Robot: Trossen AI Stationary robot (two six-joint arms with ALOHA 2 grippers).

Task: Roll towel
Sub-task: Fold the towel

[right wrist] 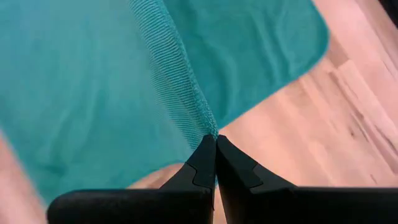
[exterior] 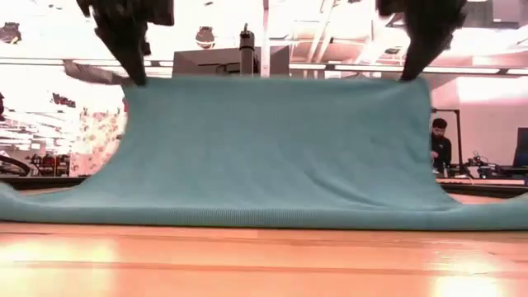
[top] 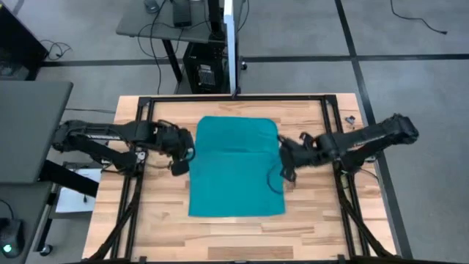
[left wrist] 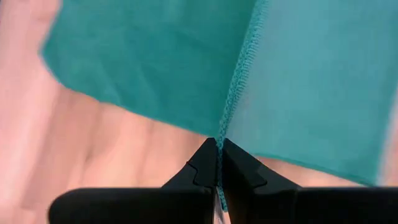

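Observation:
The teal towel (top: 236, 176) is raised off the wooden table (top: 308, 227) like a curtain between my two grippers. Its top line (exterior: 272, 82) runs taut from one to the other. Its near edge (exterior: 264, 216) lies flat on the table, and its far part (top: 236, 130) also lies on the wood. My left gripper (top: 182, 163) is shut on the towel at the left end of the top line (exterior: 136, 81). My right gripper (top: 284, 170) is shut on it at the right end (exterior: 410, 76). My left gripper (left wrist: 219, 146) pinches the towel's stitched hem (left wrist: 231, 106) between its two fingertips, at the left end of the raised top line. It comes from above, pointing down. The cloth hangs below it, its lower part on the table. I cannot tell if it holds one layer or several. My right gripper (right wrist: 216, 142) pinches the towel's edge (right wrist: 189, 99) between its two fingertips, at the right end of the raised top line. It comes from above, pointing down. The cloth hangs below it and spreads onto the table. I cannot tell if it holds one layer or several.
Bare wood lies near of the towel (top: 234, 238) and on both sides of it. A black frame (top: 234, 97) runs round the table. A person (exterior: 441, 140) sits in the room beyond the table's right side.

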